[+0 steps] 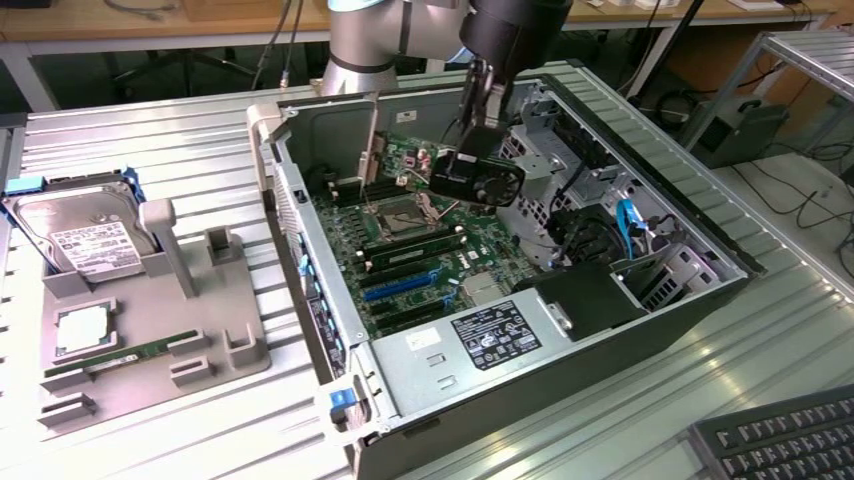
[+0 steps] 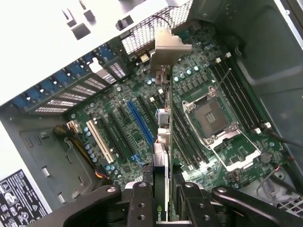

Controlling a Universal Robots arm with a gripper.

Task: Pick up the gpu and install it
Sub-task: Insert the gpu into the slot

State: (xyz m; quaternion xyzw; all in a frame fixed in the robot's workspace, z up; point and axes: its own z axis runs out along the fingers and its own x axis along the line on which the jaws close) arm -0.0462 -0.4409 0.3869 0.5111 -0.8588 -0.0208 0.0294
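Your gripper (image 2: pixel 163 189) was clamped on the gpu (image 2: pixel 163 137), one finger (image 2: pixel 141 201) pressing each face of the card. You held the card edge-on inside the open computer case (image 1: pixel 320 330), over the motherboard (image 2: pixel 118 109). Its metal end bracket (image 2: pixel 168 45) pointed toward the vented rear slot covers (image 2: pixel 80 90). The card's line ran between the blue expansion slot (image 2: pixel 139 120) and the CPU socket (image 2: pixel 210 118). Whether it touched a slot, I couldn't tell. Outside the case, the hard drive (image 1: pixel 87 240) and RAM stick (image 1: pixel 114 355) sat on the grey fixture (image 1: pixel 227 330).
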